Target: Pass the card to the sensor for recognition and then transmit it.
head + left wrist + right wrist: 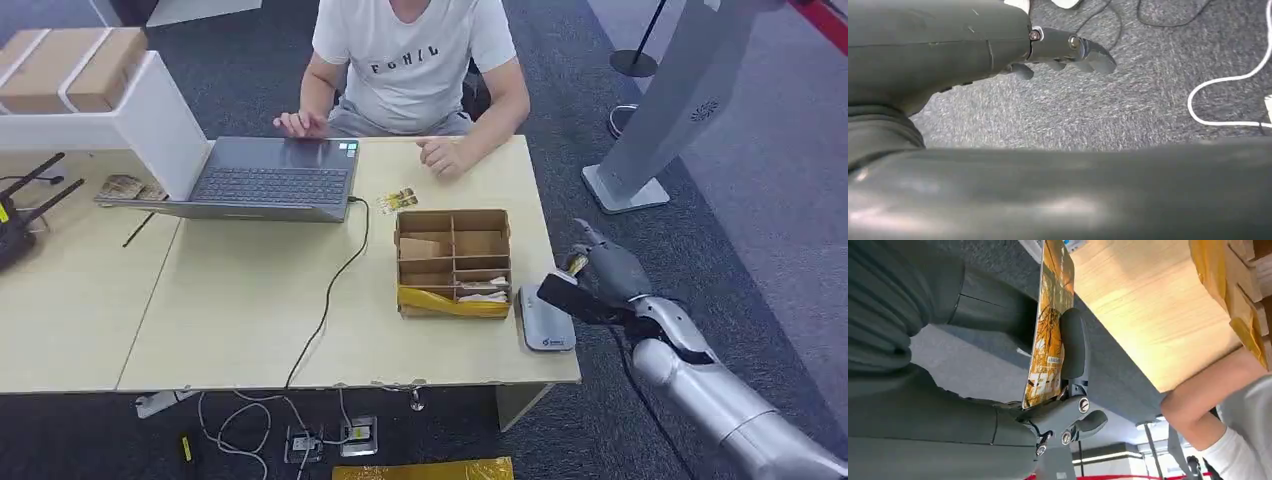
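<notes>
Beside table edge: one right hand (590,280) holds one card (1050,325), one sensor (546,320) adjacent.

A pale wooden table (250,310) carries an open laptop (275,180) with its black cable (335,290), a partitioned cardboard box (453,262), a small grey sensor pad (546,320) at the right edge, what look like cards (397,201), and a black router (18,225)

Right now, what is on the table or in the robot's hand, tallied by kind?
Laptops: 1
Divided boxes: 1
Sensors: 1
Cards in the right hand: 1
Cards lying by the laptop: 2
Routers: 1
Total: 7
</notes>
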`<state>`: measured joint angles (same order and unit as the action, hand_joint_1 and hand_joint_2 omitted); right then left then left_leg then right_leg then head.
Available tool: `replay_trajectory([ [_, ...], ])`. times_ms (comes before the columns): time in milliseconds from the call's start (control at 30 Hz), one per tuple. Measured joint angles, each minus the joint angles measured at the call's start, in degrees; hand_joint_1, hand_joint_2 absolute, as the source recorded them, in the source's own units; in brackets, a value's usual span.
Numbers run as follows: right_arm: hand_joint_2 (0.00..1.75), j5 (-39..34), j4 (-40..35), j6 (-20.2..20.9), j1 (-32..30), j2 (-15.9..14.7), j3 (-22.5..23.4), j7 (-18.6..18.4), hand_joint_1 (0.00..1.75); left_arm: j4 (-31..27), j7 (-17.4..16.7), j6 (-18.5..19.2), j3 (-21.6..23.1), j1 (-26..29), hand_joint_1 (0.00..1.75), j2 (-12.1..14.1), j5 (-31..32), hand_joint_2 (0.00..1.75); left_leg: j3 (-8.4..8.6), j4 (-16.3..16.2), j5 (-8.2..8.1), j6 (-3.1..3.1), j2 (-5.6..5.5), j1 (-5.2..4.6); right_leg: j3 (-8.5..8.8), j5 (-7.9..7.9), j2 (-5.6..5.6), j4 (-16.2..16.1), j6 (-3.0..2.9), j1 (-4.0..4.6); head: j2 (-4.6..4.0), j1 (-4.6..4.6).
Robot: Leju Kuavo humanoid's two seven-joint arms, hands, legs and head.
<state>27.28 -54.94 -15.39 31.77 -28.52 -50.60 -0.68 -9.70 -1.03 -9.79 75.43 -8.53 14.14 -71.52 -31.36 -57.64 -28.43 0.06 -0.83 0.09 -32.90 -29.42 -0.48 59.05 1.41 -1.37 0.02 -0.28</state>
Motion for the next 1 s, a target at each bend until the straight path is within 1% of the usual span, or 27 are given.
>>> replay_trajectory([
  [233,1.75,-1.9,3.9,-0.3,0.3,1.6,-1.0,1.5,1.75,0.0,-0.7,-0.5,0.0,0.0,0.00,0.3,-0.3,0.00,0.01,0.0,0.00,0.00,0.00,0.00,0.01,0.00,0.00,0.0,0.00,0.00,0.00,0.00],
  [533,1.75,-2.9,7.2,-0.4,0.2,2.7,-1.0,1.5,1.75,0.0,-0.7,-0.7,0.0,0.0,0.00,0.3,-0.3,0.00,0.01,0.0,0.00,0.00,0.01,0.00,-0.01,0.00,0.01,0.0,0.00,0.00,0.00,0.00],
  [733,1.75,-1.7,8.2,-0.6,0.5,3.1,-1.0,1.6,1.75,0.0,-0.7,-1.0,0.0,0.0,0.00,0.3,-0.5,0.00,0.02,0.0,0.00,0.00,0.01,0.00,0.00,0.04,0.03,0.0,-0.06,0.00,0.00,0.00],
  [933,1.75,-0.9,8.7,-0.6,2.6,3.5,-1.0,1.9,1.75,0.0,-0.7,-1.2,0.0,0.0,0.00,0.3,-0.9,0.00,0.03,0.0,0.01,-0.01,0.03,0.00,0.00,0.05,0.03,0.0,-0.07,0.00,0.00,0.00],
  [1000,1.75,-0.2,8.7,-0.5,3.3,3.6,-1.0,1.3,1.75,0.0,-0.7,-1.2,0.0,0.0,0.00,0.3,-1.0,0.00,0.03,0.0,0.01,-0.01,0.03,0.00,0.01,0.05,0.03,0.0,-0.07,0.00,0.00,-0.02],
])
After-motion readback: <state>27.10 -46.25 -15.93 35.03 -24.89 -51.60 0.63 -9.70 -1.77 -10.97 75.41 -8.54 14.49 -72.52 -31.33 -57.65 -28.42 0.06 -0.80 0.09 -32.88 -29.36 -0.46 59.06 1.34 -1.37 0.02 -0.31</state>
